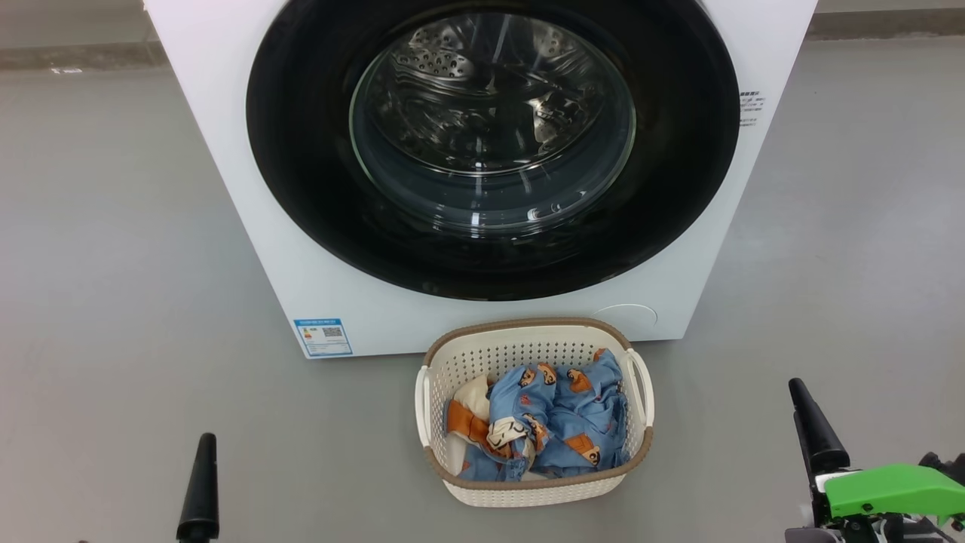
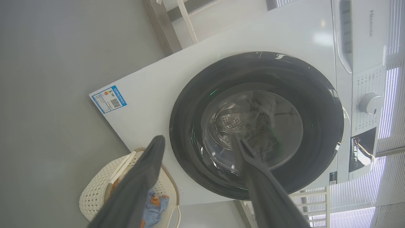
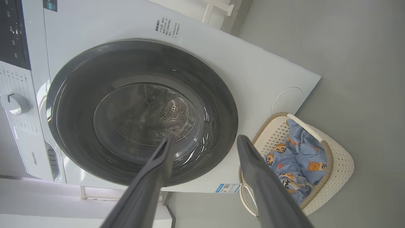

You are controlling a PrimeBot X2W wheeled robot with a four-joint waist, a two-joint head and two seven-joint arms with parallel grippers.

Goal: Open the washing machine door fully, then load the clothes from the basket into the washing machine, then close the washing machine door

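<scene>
Cream basket holds the clothes; left pincer and right pincer both stand apart, empty.

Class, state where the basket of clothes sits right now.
In the head view, the basket stands on the floor at lower centre, before the washing machine, below its shut door.

Floor: smooth grey, matt, even in tone. Its far edge meets the wall at a darker grey-brown skirting strip. A small white tag lies on the floor just beside the skirting; print too small to read.

Left wrist view: white frame bar near the wall; white slatted panel, bluish light between slats.

Right wrist view: white bracket by the skirting.
</scene>
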